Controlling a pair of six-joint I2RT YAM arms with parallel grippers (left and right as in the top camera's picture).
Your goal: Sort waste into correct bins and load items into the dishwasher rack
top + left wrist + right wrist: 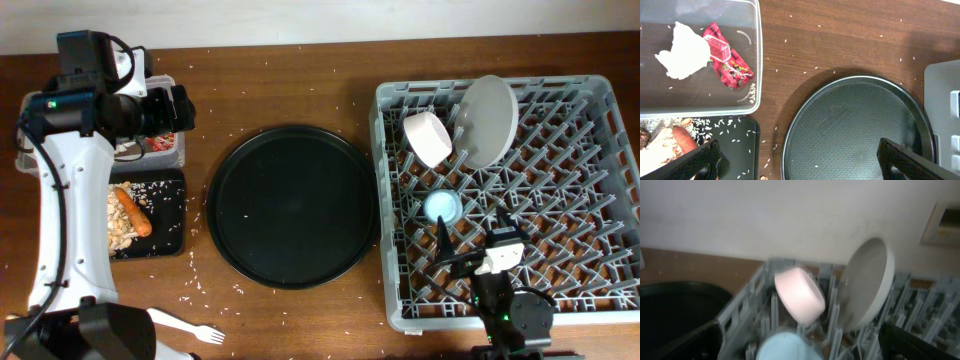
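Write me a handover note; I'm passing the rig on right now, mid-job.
Left gripper: open, empty, above the table by the clear tub.
Right gripper: open, empty, over the rack near the blue cup.
Done: napkin and red wrapper in the clear tub; carrot and food scraps in the shallow black tray; white bowl, grey-green bowl and blue cup in the rack.
Left: white fork lies on the table by the left arm's base and needs racking; loose rice is scattered on the table.
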